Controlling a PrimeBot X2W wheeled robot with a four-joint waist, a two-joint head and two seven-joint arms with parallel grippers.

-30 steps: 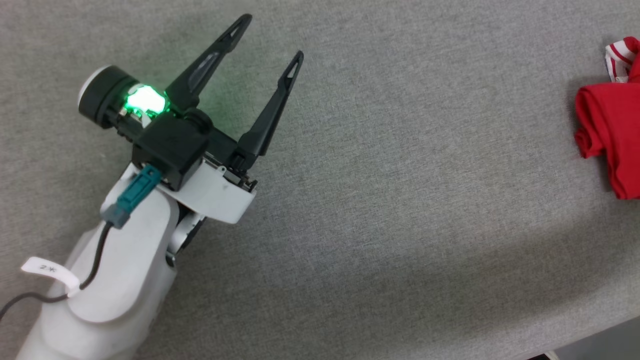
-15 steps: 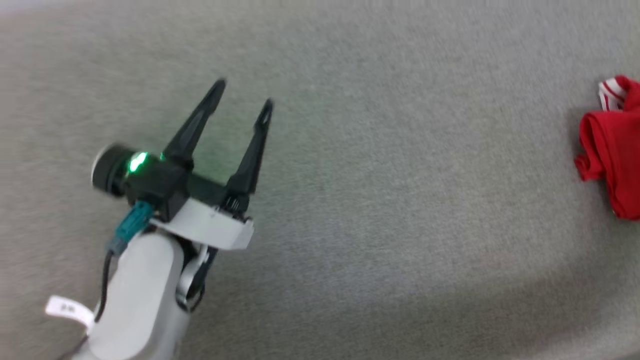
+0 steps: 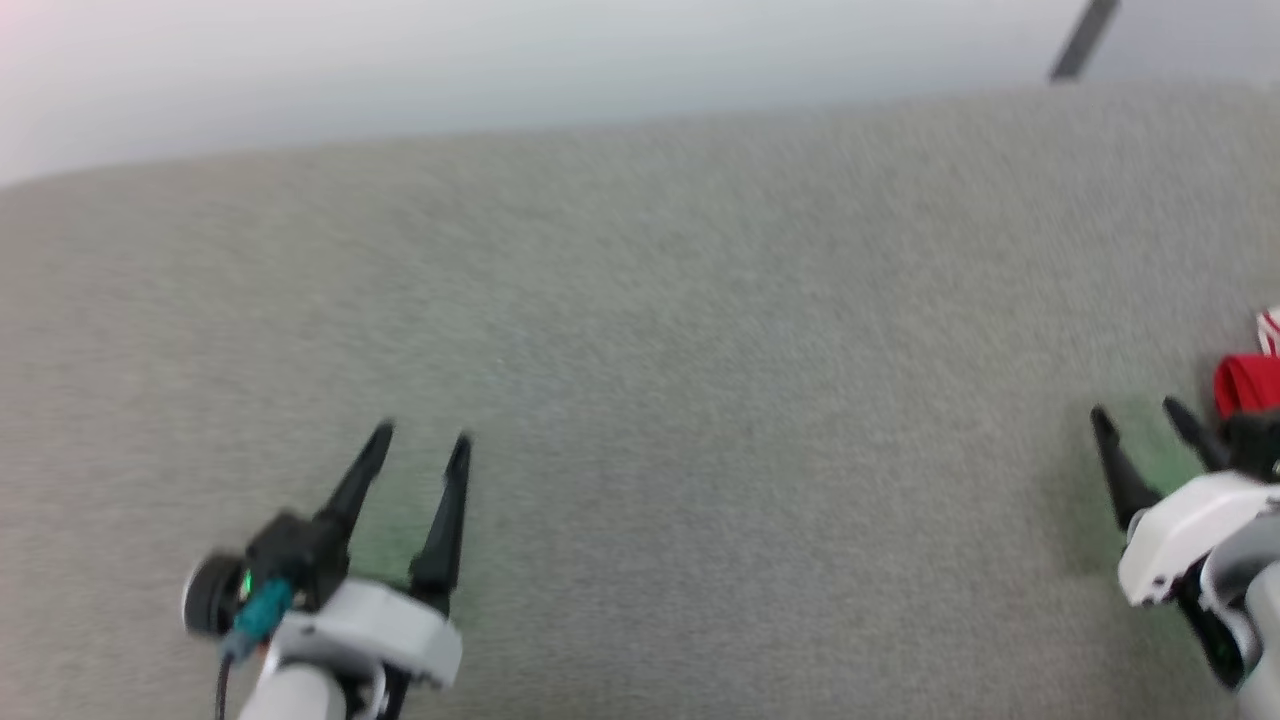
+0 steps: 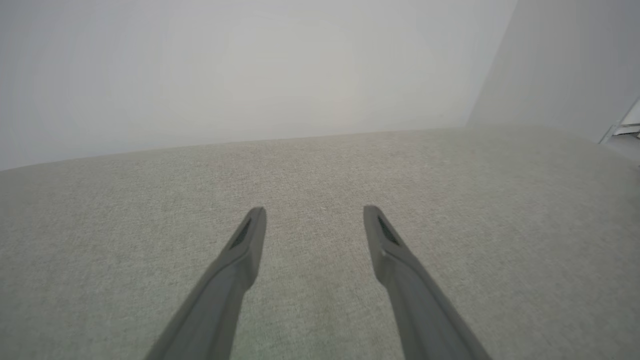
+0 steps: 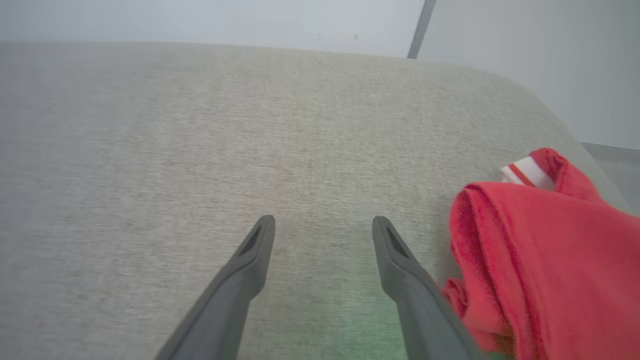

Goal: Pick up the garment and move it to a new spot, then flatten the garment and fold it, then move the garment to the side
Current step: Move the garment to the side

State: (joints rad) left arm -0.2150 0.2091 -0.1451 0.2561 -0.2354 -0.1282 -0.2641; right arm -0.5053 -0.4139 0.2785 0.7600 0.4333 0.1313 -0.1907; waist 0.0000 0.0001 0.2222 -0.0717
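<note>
Lying at the right edge of the blurred head view, the garment [image 3: 1245, 385] is a red heap on the grey fabric surface [image 3: 700, 350], with a bit of white-and-red striped trim [image 3: 1270, 325] at its far end. The right pincer [image 3: 1135, 410] sits just beside it at the lower right, its jaws spread wide and holding nothing.

From the right wrist, the right pincer [image 5: 323, 220] points across the surface [image 5: 200, 125]. The garment [image 5: 525, 250] lies just off one finger, with a rolled edge facing the pincer and the trim [image 5: 525, 172] at its far end. Low in that view the finger overlaps the red cloth, and I cannot tell whether they touch.

The left pincer [image 3: 423, 436] is at the lower left, well apart from the garment. From its own wrist, the left pincer [image 4: 314, 212] is equally wide open and empty over bare surface [image 4: 320, 165], with a pale wall [image 4: 250, 65] beyond. A faint green glow tints the surface under each pincer.
</note>
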